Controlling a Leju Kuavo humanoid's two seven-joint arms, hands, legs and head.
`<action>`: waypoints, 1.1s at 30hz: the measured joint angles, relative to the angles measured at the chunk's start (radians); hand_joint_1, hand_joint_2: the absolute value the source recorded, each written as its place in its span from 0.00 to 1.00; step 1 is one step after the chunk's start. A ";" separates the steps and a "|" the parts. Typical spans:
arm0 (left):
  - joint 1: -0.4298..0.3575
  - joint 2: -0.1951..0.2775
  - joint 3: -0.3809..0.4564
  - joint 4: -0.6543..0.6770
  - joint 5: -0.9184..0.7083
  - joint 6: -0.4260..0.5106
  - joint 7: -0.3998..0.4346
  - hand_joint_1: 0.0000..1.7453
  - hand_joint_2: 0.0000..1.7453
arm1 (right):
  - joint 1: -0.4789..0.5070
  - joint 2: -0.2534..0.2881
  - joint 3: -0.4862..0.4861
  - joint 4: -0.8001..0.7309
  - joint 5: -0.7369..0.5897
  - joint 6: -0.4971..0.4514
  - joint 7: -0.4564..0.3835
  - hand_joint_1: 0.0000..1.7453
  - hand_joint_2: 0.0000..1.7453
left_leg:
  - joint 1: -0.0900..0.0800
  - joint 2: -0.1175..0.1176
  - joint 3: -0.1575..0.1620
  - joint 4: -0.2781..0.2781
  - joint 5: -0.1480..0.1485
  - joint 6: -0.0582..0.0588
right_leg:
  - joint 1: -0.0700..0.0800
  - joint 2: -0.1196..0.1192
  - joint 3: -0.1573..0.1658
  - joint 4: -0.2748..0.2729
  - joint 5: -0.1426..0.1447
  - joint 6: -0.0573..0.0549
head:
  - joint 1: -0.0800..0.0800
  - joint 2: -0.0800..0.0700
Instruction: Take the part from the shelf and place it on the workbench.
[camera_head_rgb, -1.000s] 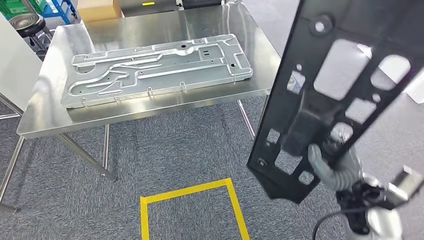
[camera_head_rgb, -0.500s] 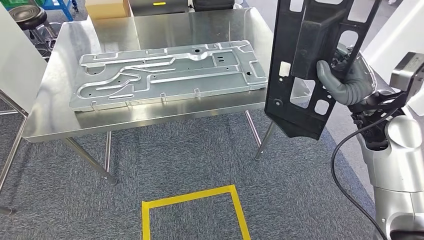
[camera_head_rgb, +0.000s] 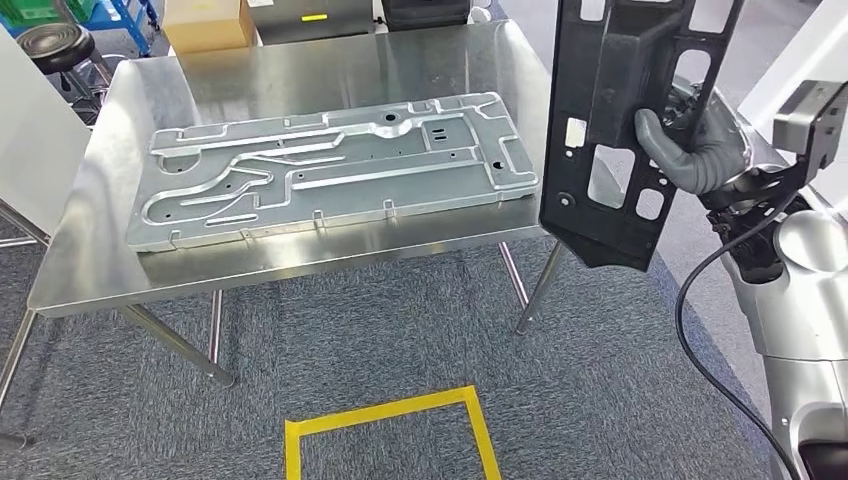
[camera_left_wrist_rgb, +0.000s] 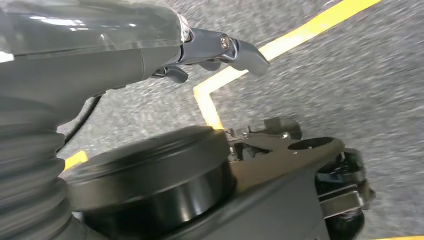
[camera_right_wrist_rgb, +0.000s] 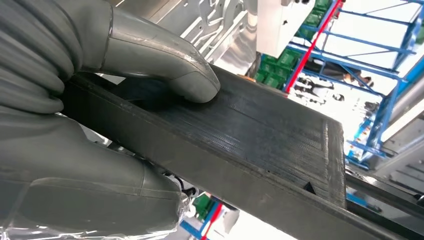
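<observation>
The right hand (camera_head_rgb: 690, 150) is wrapped around a raised rib of the flat black plastic panel with cut-out windows (camera_head_rgb: 610, 130), thumb (camera_right_wrist_rgb: 165, 65) pressed on one face and the other fingers (camera_right_wrist_rgb: 90, 195) under it, in the right wrist view. The panel hangs nearly upright in the air, just right of the stainless steel desk (camera_head_rgb: 300, 70), its lower end below the desk's right edge. The stamped silver sheet-metal plate (camera_head_rgb: 330, 165) lies flat and covers less than half of the desk top. The left hand (camera_left_wrist_rgb: 215, 50) hangs over grey carpet (camera_left_wrist_rgb: 350, 75) and yellow floor tape (camera_left_wrist_rgb: 300, 32), holding nothing, fingers loosely apart.

Risks, as judged:
- The panel's low end could catch the desk edge when swung left.
- The grip on one rib could let the long panel pivot or slip.
- Most of the bare desk is behind the plate, so the panel may land on the plate or overhang.
</observation>
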 joint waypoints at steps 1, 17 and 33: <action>-0.001 0.000 0.000 0.000 0.001 0.001 -0.001 0.00 1.00 | -0.012 0.000 0.015 0.015 0.003 -0.002 -0.002 1.00 1.00 | 0.004 0.002 -0.007 -0.016 0.035 -0.004 | -0.002 0.000 0.012 0.001 -0.009 0.003 | 0.000 0.000; -0.001 0.000 -0.011 0.000 -0.042 -0.008 0.000 0.00 1.00 | -0.394 0.080 0.283 0.338 0.215 -0.099 0.009 1.00 1.00 | -0.004 -0.003 0.125 -0.287 0.137 0.051 | -0.001 0.002 -0.169 0.291 -0.076 0.039 | 0.000 0.000; -0.018 0.006 -0.025 0.000 -0.047 -0.020 -0.005 0.00 1.00 | -0.667 0.388 0.663 0.793 0.813 -0.395 -0.132 1.00 1.00 | 0.008 0.007 -0.012 -0.076 0.104 -0.015 | 0.010 0.006 -0.018 0.014 0.011 -0.014 | 0.001 0.000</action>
